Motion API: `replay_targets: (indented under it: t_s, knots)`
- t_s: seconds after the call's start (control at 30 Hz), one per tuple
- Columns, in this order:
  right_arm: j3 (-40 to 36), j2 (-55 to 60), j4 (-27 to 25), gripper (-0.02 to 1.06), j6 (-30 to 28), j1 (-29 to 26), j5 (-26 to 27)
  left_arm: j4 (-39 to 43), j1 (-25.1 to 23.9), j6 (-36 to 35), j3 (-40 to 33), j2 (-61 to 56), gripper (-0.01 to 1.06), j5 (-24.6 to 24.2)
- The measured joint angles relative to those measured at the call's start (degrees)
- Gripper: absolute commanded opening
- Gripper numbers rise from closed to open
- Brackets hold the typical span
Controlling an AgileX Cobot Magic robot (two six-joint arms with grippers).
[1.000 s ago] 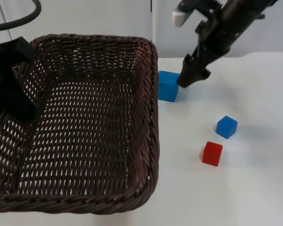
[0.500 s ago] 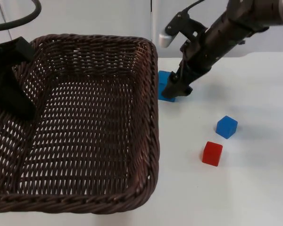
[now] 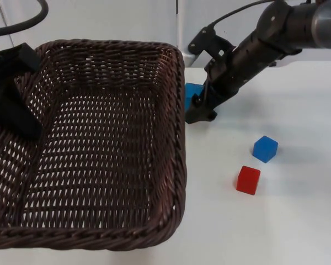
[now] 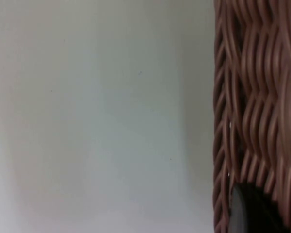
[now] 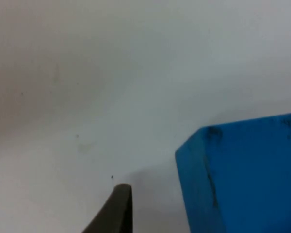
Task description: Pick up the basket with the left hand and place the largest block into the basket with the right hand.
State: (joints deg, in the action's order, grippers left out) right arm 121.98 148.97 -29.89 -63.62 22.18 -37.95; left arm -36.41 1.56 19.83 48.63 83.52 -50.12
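- The left gripper pinches the basket by its nine o'clock rim; the woven wall fills part of the left wrist view. The pick-up half is not yet done. The basket's long axis runs roughly twelve to six o'clock, mouth up.
- The big blue block stands on the table, just beside the basket's two o'clock corner.
- The right gripper is low at that block, tips near the table; I cannot tell how its jaws stand. The grasp is in hand: next it must close squarely, then lift.
- A small blue block and a red block lie apart toward four o'clock.
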Motion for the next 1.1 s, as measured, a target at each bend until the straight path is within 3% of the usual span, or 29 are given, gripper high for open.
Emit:
replay_targets:
  t_s: [0.1, 0.23, 0.27, 0.4, 0.43, 0.6, 0.93, 1.1]
  knots:
    - [0.0, 0.2, 0.0, 0.96, 0.0, 0.0, 0.1, 0.0, 0.0, 0.0, 0.0, 0.0, 0.0, 0.0]
    - [0.0, 0.3, -0.1, 0.71, -0.1, 0.0, 0.6, 0.0, 0.0, 0.0, 0.0, 0.0, 0.0, 0.0]
    - [0.0, 0.3, -0.4, 0.71, -0.1, 0.0, 0.6, 0.0, 0.0, 0.0, 0.0, 0.0, 0.0, 0.0]
    - [0.0, 0.3, -1.0, 0.42, -0.2, 0.0, 0.9, 0.0, 0.0, 0.0, 0.0, 0.0, 0.0, 0.0]
    - [0.0, 0.3, -1.1, 0.42, -0.4, 0.0, 1.1, 0.0, 0.0, 0.0, 0.0, 0.0, 0.0, 0.0]
    - [0.0, 0.3, -1.3, 0.0, -1.0, 0.0, 1.5, 0.0, 0.0, 0.0, 0.0, 0.0, 0.0, 0.0]
    - [0.0, -7.5, -2.4, 0.0, -0.6, 0.0, -5.9, 0.0, 0.0, 0.0, 0.0, 0.0, 0.0, 0.0]
    - [0.1, -13.8, 1.5, 0.0, 3.2, 0.0, -10.6, 0.0, 0.0, 0.0, 0.0, 0.0, 0.0, 0.0]
